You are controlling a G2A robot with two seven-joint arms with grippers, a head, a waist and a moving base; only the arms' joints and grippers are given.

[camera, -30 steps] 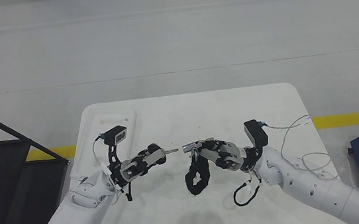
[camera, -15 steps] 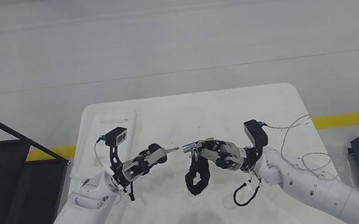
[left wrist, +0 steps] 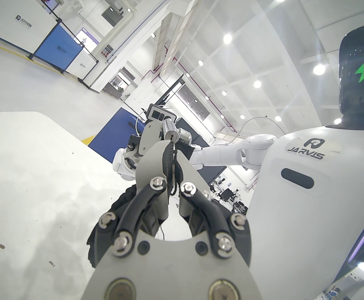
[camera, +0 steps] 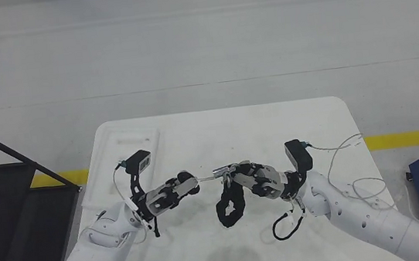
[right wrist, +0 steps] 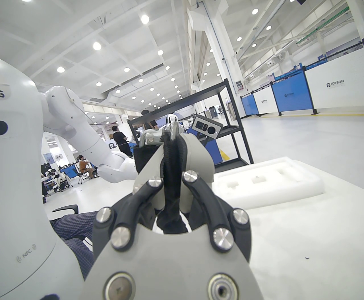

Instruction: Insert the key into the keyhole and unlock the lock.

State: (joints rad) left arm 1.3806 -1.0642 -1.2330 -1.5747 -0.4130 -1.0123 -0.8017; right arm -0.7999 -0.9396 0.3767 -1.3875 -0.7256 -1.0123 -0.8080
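My left gripper [camera: 192, 182] is shut on a thin key [camera: 205, 177], its blade pointing across at the lock. In the left wrist view the key [left wrist: 171, 170] sits pinched between the fingers, its tip at the face of the silver lock cylinder [left wrist: 171, 133]. My right gripper [camera: 234, 176] is shut on the black cable lock [camera: 228, 206], whose loop hangs down above the table. The right wrist view has that black lock body [right wrist: 171, 170] clamped between the pads [right wrist: 196, 153], silver cylinder [right wrist: 170, 130] sticking out beyond. Both grippers meet above the table's middle.
A white foam tray [camera: 130, 151] with small cut-outs lies at the far left of the white table [camera: 287, 125]; the same foam tray [right wrist: 267, 179] is in the right wrist view. A dark cable [camera: 283, 227] loops beside the right arm. A black rack stands off the table's left.
My left gripper has moved right with the key, closing the gap until the key's tip reaches the lock cylinder. The right gripper and lock have stayed put.
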